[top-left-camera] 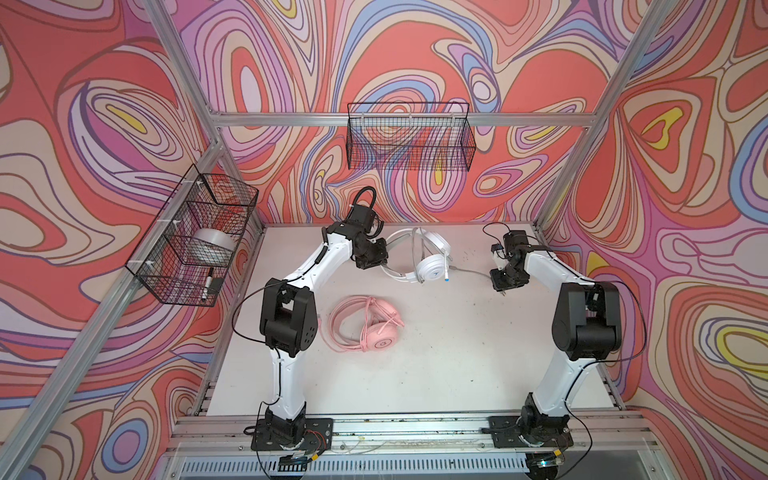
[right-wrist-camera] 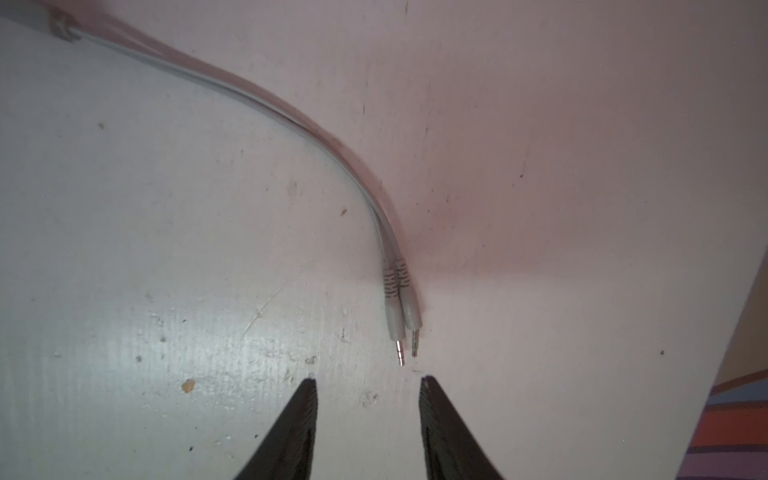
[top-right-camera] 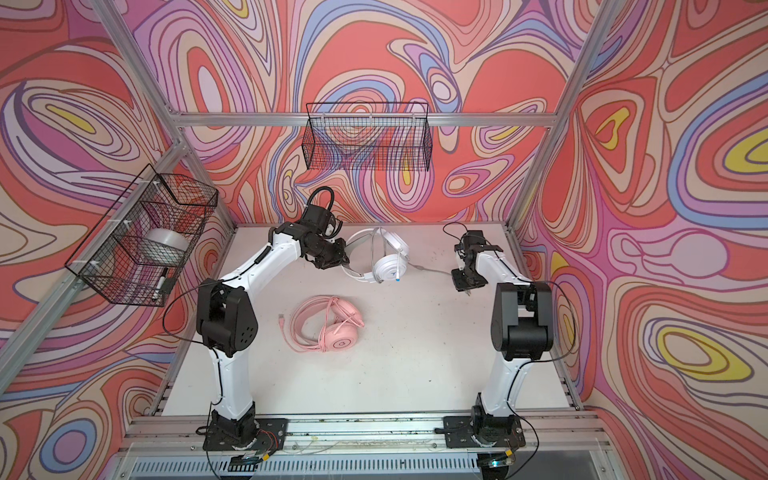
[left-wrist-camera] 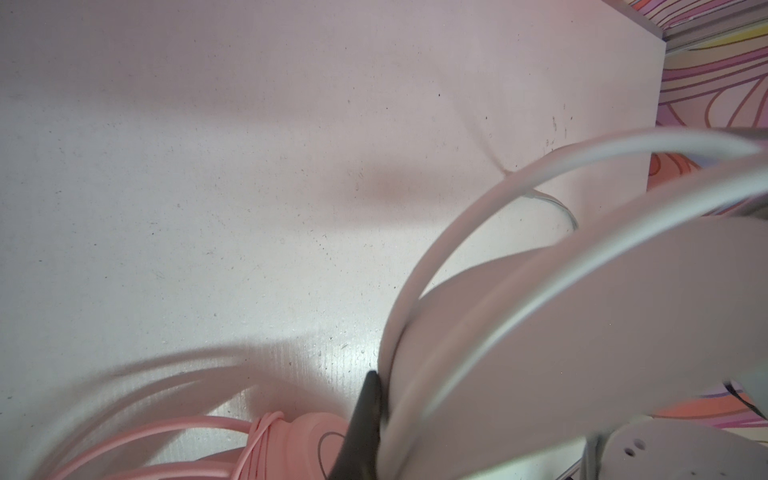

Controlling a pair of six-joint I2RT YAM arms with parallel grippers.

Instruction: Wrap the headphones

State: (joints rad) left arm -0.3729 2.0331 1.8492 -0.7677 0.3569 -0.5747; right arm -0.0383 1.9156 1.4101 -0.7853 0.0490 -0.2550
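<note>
While the left jaws pinch the white headset's [top-left-camera: 430, 266] band at the desk's [top-left-camera: 457, 353] rear, the right jaws stand apart, holding nothing, just short of its two plugs [right-wrist-camera: 394, 309]; the pink headset [top-left-camera: 382, 341] lies mid-desk, cable coiled.

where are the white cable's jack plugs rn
In the right wrist view the two jack plugs lie on the table just ahead of the open right end effector, not gripped; in both top views that is right of the white headset.

Robot lab cell: aluminium frame [top-left-camera: 291, 119], swirl-print walls [top-left-camera: 415, 41]
</note>
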